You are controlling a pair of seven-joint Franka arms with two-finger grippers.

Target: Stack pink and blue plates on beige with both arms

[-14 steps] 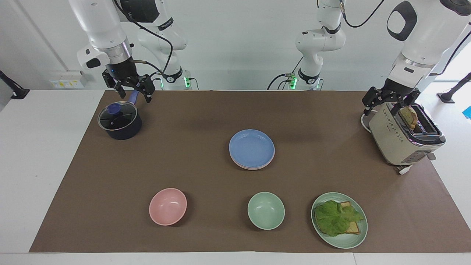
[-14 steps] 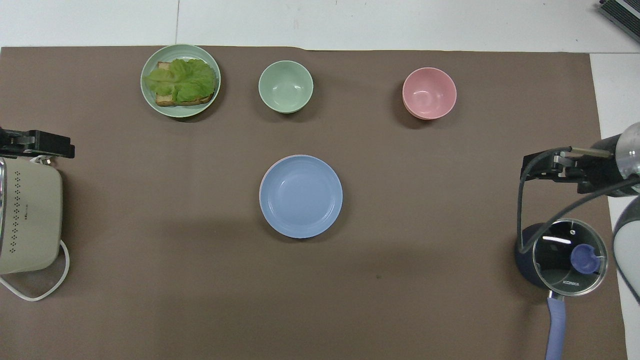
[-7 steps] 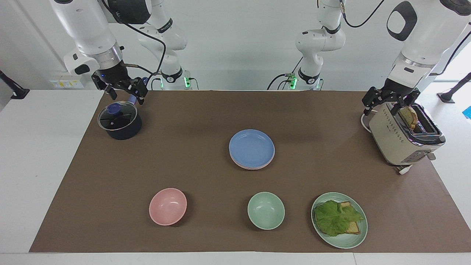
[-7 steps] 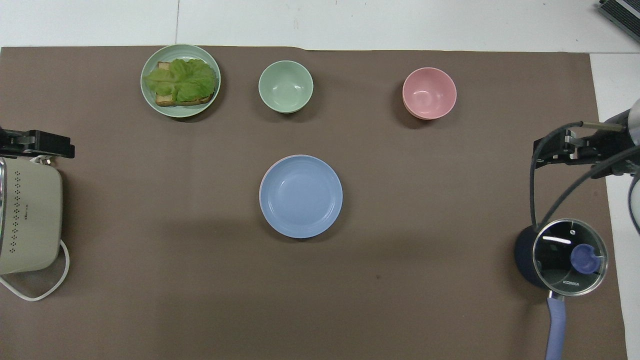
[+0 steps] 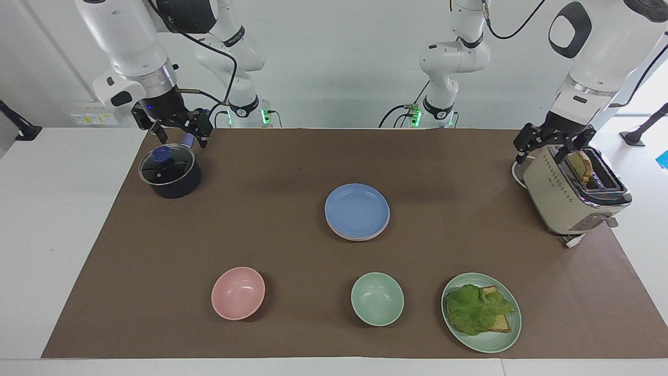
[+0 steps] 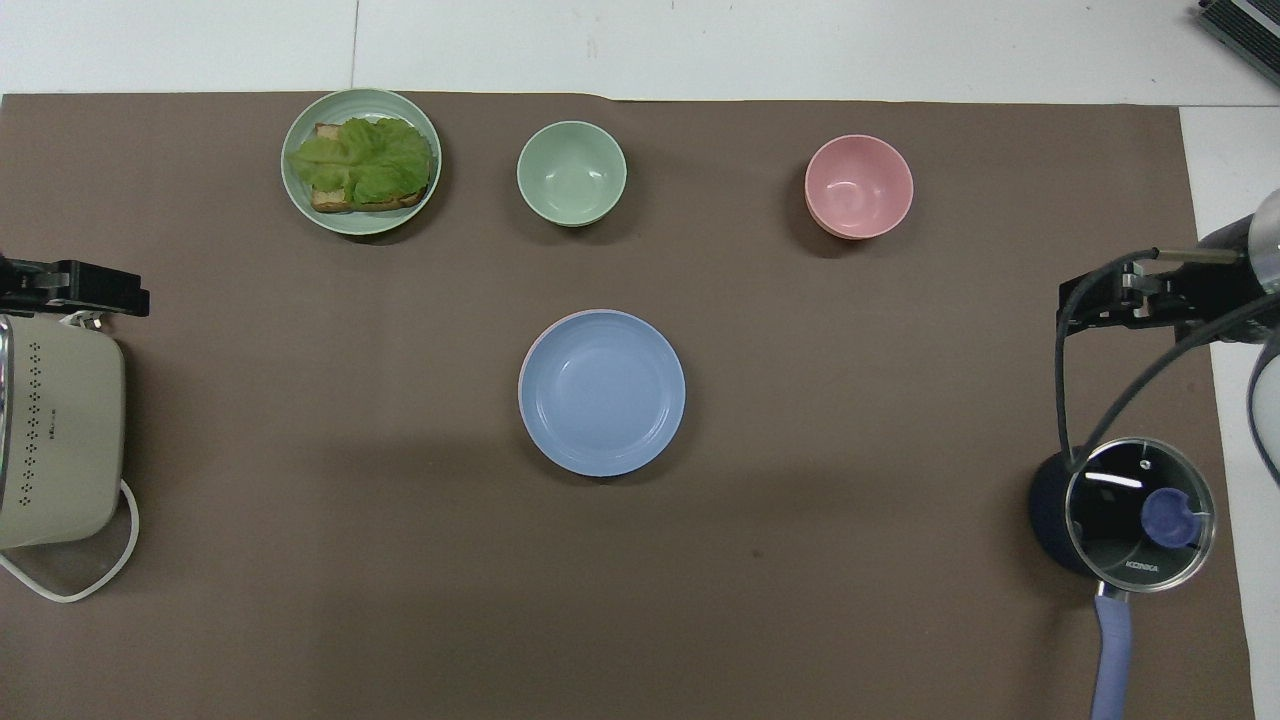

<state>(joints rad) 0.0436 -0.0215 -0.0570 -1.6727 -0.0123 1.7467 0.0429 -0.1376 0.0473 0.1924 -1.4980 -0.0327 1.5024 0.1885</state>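
Observation:
The blue plate lies at the middle of the brown mat, on top of a stack. A thin rim of the pink plate peeks out from under it. The beige plate is hidden in both views. My right gripper hangs open and empty near the pot, toward the right arm's end of the table. Over the toaster at the left arm's end, my left gripper is open and holds nothing. Both are far from the stack.
A dark pot with a glass lid stands under the right gripper. A cream toaster holds a slice of toast. Farthest from the robots sit a pink bowl, a green bowl and a green plate with lettuce and toast.
The right gripper has risen a little and shifted toward the right arm's end of the table, above the pot. The left arm and the plates have not moved.

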